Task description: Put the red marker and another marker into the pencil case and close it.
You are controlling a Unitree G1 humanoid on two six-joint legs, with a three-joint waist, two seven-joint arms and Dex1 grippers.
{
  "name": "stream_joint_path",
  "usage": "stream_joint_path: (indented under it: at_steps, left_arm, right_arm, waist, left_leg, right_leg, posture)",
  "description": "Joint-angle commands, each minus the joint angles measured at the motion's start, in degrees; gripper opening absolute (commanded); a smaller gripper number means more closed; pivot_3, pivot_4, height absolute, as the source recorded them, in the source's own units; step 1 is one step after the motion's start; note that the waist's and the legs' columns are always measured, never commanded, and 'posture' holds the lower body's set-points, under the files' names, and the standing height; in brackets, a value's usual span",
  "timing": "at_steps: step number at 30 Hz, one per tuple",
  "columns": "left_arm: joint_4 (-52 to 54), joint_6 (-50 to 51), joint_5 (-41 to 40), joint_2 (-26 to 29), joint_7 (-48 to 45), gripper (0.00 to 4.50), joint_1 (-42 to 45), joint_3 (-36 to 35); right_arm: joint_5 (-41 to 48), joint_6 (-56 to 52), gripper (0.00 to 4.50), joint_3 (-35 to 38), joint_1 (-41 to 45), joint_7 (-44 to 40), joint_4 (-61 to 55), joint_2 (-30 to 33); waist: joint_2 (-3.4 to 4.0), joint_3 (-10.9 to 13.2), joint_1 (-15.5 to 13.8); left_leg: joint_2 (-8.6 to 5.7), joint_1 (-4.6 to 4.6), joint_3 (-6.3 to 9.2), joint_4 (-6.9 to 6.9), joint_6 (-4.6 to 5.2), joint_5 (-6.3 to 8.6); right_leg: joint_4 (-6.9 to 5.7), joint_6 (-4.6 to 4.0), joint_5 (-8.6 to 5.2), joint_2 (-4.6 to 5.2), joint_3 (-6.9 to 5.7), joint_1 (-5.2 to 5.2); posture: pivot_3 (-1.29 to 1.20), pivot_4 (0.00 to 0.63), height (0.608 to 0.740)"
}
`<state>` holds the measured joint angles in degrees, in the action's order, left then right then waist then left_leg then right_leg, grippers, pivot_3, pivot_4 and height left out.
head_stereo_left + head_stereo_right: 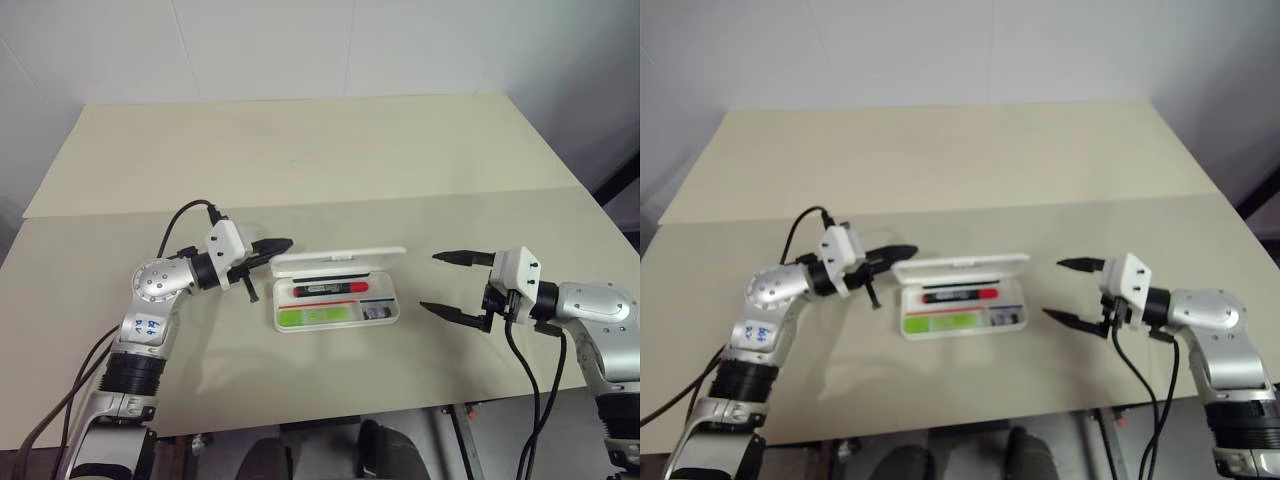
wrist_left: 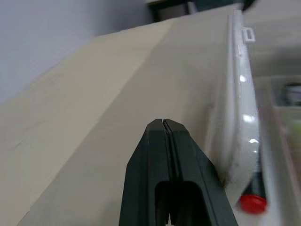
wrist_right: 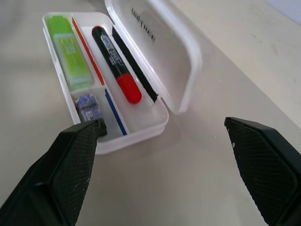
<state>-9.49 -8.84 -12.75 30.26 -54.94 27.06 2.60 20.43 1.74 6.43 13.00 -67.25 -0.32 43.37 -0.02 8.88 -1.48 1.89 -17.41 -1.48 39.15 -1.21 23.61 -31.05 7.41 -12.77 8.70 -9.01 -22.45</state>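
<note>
- Both markers already lie inside the pencil case, so the step in hand looks like the last one: closing the lid.
- The left end effector has its two black fingers pressed together with nothing between them. Its tip sits just behind the left end of the raised lid; whether it touches the lid I cannot tell.
- The right end effector has its fingers spread wide and empty, well apart from the case, which lies ahead of its tips on the surface.
- The red marker lies in the case's back compartment, the one nearest the hinge. Its long axis runs along the length of the case, with the red cap toward the right end effector and the black barrel toward the left one.
- The green marker lies in the front compartment, parallel to the red one, at the end nearer the left end effector. A small dark purple object sits in the little compartment at the end nearer the right one.
- The lid stands up from the back edge, tilted.
- My judgement of the next move: the shut left fingers need to push the lid forward and down over the tray until it seats, without sliding the light case across the surface; the right end effector could brace it.
</note>
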Motion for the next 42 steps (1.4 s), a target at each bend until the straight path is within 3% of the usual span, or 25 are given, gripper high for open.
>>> stream_joint_path:
  at_steps: [1, 6, 15, 26, 33, 37, 42]
  left_arm:
    - [2.47, -0.93, 0.36, 1.49, -4.91, 0.04, 2.51, 2.61]
    - [3.33, 2.72, 3.04, 1.52, -8.73, 0.04, 5.18, 8.42]
    - [10.42, 14.58, 9.31, 0.59, -7.04, 0.04, 5.37, 15.51]
    - [13.84, 22.21, 12.61, 0.0, -5.19, 0.04, 4.13, 19.09]
    - [13.83, 22.14, 8.69, -2.81, -1.75, 0.04, 3.31, 14.83]
    - [12.31, 15.92, 4.15, -4.41, 1.27, 0.04, 1.86, 6.99]
    - [12.71, 15.77, -1.09, -3.56, 1.37, 0.04, -0.94, 0.04]
  right_arm:
    - [1.2, -1.14, 4.5, 0.12, 0.86, 0.7, -2.59, -0.1]
    - [1.26, -2.65, 4.5, 0.21, 1.68, 1.67, -3.68, -0.14]
    - [1.22, -5.34, 4.5, 0.45, 2.81, 3.41, -6.75, 0.63]
    - [1.82, -7.99, 4.5, 0.74, 2.29, 5.27, -10.69, 0.17]
    - [1.91, -8.14, 4.5, 0.23, 2.09, 5.78, -10.76, -0.69]
    - [1.61, -7.72, 4.5, -0.66, 2.53, 5.29, -8.93, -1.59]
    - [1.27, -6.79, 4.5, -1.45, 3.46, 4.71, -6.47, -1.66]
  waist:
    - [0.0, 0.0, -0.01]
    - [0.0, 0.0, 0.06]
    - [0.0, 0.0, 0.01]
    - [-0.01, 0.0, -0.07]
    - [-0.01, 0.0, -0.08]
    - [-0.01, 0.0, 0.06]
    - [-0.01, 0.0, 0.15]
  left_leg:
    - [0.0, 0.0, 0.0, 0.0, 0.0, 0.0]
    - [0.0, -0.01, -0.01, -0.01, 0.01, 0.0]
    - [0.0, -0.01, -0.03, 0.0, 0.02, 0.01]
    - [0.0, 0.0, -0.03, 0.01, 0.03, 0.01]
    - [0.0, 0.0, -0.03, 0.02, 0.03, 0.01]
    - [0.01, -0.01, -0.02, 0.02, 0.03, 0.01]
    - [0.01, 0.0, -0.03, 0.01, 0.03, 0.02]
  right_leg:
    - [0.0, 0.0, 0.0, 0.0, 0.0, 0.0]
    - [0.01, 0.0, 0.0, 0.0, -0.01, 0.0]
    - [0.0, 0.01, 0.0, 0.0, 0.02, 0.0]
    - [-0.01, 0.0, 0.01, 0.0, 0.03, 0.0]
    - [-0.01, 0.0, 0.01, 0.0, 0.04, 0.0]
    - [-0.01, 0.0, 0.01, 0.0, 0.03, -0.02]
    - [0.0, 0.0, 0.01, 0.0, 0.03, -0.02]
  posture:
    - [0.0, 0.15, 0.74]
    - [0.0, 0.15, 0.74]
    - [0.0, 0.15, 0.74]
    - [0.0, 0.15, 0.74]
    - [0.0, 0.15, 0.74]
    - [0.0, 0.15, 0.74]
    - [0.0, 0.15, 0.74]
